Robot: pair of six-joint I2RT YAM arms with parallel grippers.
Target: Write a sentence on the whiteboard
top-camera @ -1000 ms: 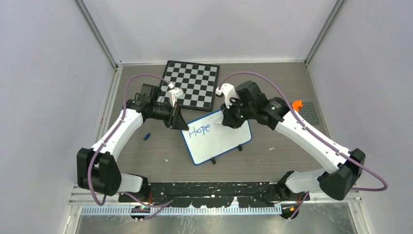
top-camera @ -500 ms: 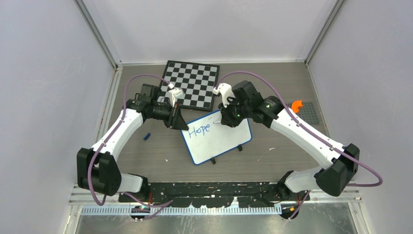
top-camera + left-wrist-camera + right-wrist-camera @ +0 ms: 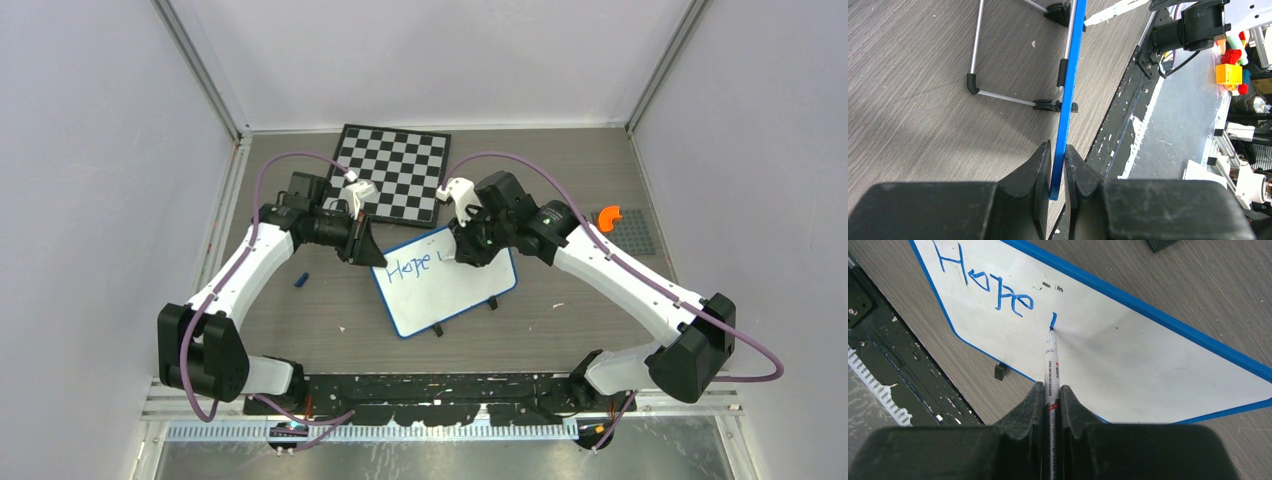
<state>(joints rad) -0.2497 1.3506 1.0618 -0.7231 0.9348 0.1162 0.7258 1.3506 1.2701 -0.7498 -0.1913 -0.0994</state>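
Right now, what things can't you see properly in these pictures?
- Right wrist view: the label on the marker is too small to read, and its back end is hidden between the fingers. The whiteboard runs off the picture edges.
- Left wrist view: the whiteboard shows edge-on, so its writing is hidden.
- Top view: the right arm hides most of the marker. A blue speck is too small to name.

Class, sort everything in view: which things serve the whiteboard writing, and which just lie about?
In use: whiteboard; marker; the word "Hope"; left gripper clamping its rim; right gripper holding the marker.
Lying about: chessboard; orange piece; small blue bit; grey plate.
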